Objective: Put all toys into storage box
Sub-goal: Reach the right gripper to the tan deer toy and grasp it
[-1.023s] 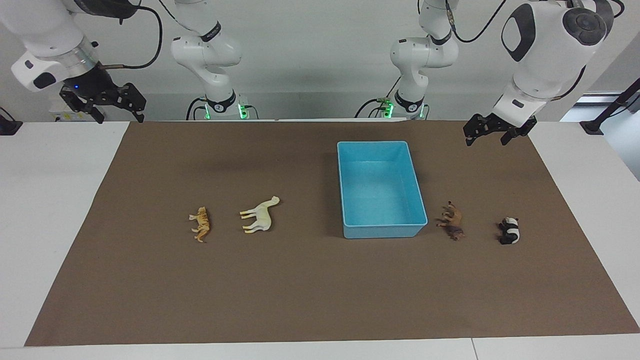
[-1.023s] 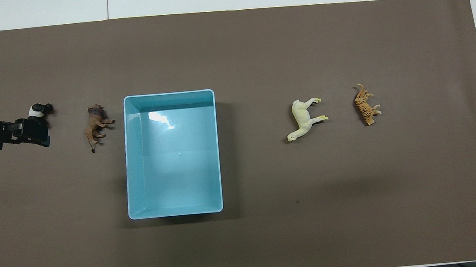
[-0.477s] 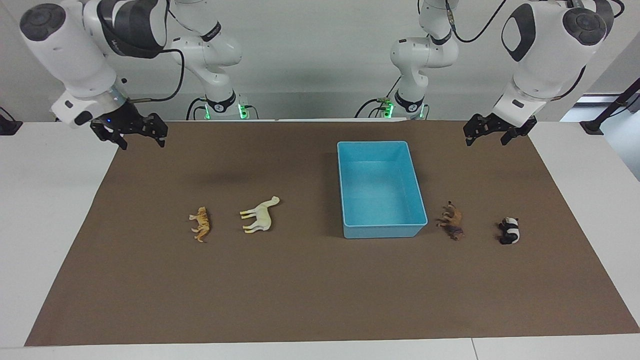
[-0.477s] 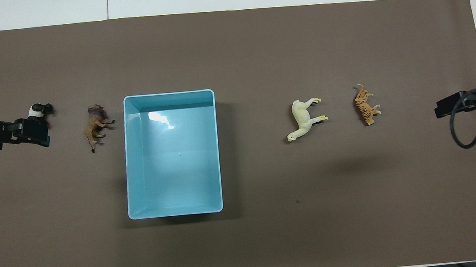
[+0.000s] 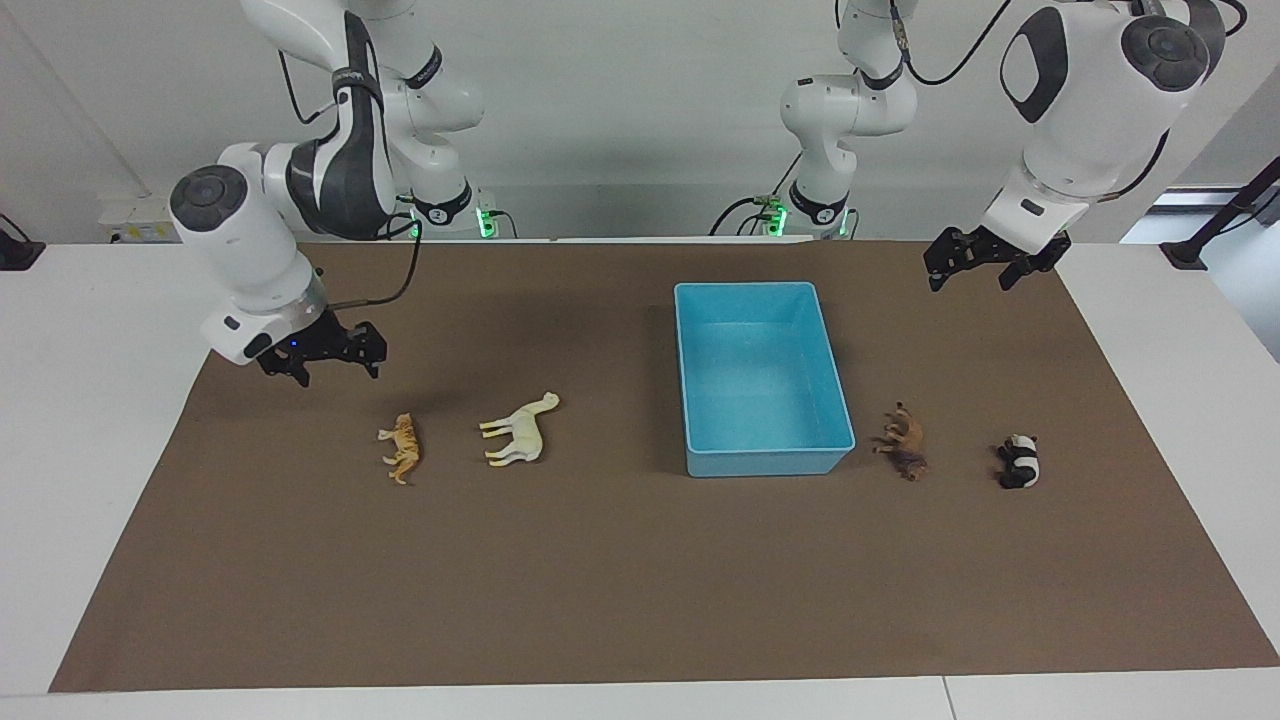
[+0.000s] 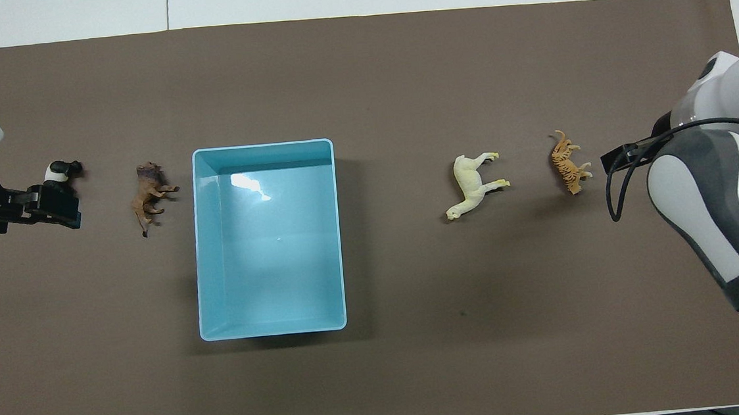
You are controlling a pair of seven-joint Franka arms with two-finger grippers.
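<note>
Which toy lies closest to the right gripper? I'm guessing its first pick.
The orange-tan tiger, the outermost toy at the right arm's end of the mat; the right gripper hangs just beside it, open.

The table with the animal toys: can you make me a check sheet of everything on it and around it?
Surface: brown mat on a white table.
Job's things: storage box holds no toys; tiger and giraffe lie toward the right arm's end; lion and panda toward the left arm's end.
Clutter: nothing seen.
Grippers: right gripper open, in the air close to the tiger; left gripper open, raised over the mat.
Cables: black cable loops by the right wrist.
Surroundings: white wall.
</note>
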